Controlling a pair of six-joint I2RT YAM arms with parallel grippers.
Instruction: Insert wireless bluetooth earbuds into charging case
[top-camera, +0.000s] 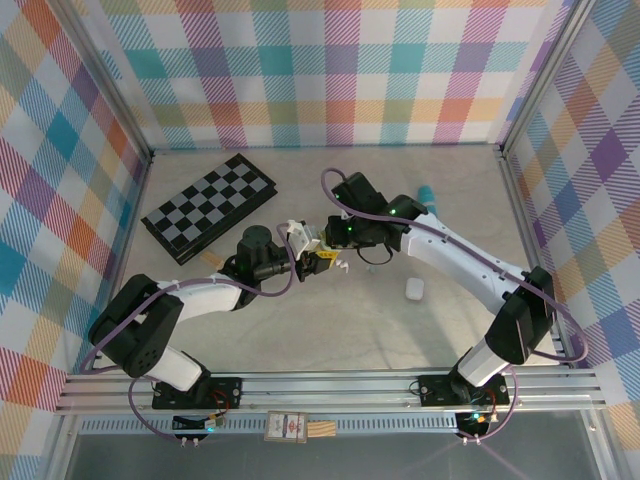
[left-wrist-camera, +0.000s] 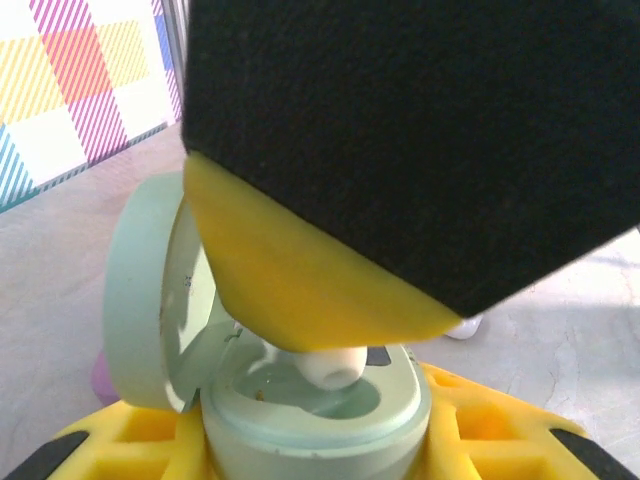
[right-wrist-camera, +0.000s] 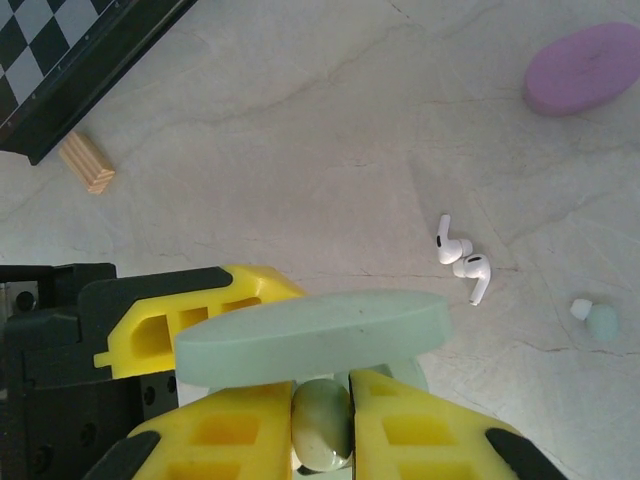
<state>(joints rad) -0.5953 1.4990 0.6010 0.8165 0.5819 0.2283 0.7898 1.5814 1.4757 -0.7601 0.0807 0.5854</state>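
Right tool (right-wrist-camera: 321, 388) around green earbud (right-wrist-camera: 322, 432)

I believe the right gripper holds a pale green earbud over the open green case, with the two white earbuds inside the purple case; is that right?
Not quite: in the right wrist view the two white earbuds lie on the table, apart from the purple case. The rest holds.
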